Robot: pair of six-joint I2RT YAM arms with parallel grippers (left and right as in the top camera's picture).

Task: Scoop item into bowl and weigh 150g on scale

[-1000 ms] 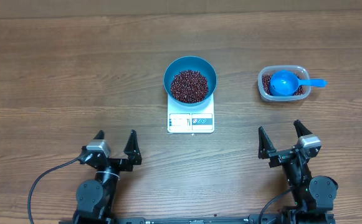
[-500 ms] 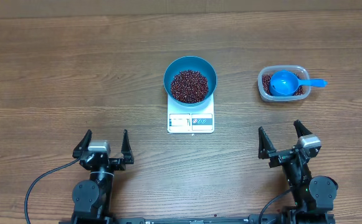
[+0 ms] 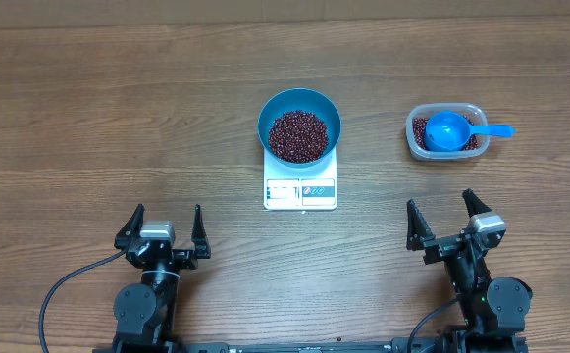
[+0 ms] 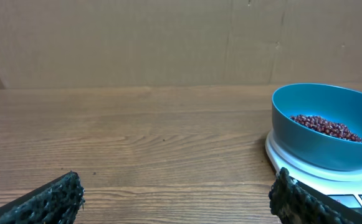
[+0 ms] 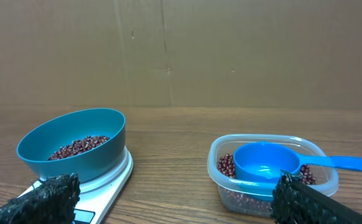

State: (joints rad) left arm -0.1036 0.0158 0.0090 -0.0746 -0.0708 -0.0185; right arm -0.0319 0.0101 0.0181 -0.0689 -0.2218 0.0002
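Tabletop (image 3: 118, 118): both arms at the near edge, left fingers (image 3: 196, 227) and right fingers (image 3: 414, 227) spread wide, empty. Bowl (image 3: 299, 98) sits on scale (image 3: 300, 193), centre, holding beans (image 3: 298, 135). Tub (image 3: 471, 111) far right. Scoop (image 3: 447, 130) lies in it, straight ahead of right fingers, handle pointing right. Right arm nearer.

Since 1 second ago, the left gripper (image 3: 167, 216) has shifted a little to its left and straightened from a slant to face squarely up the table (image 3: 88, 118).
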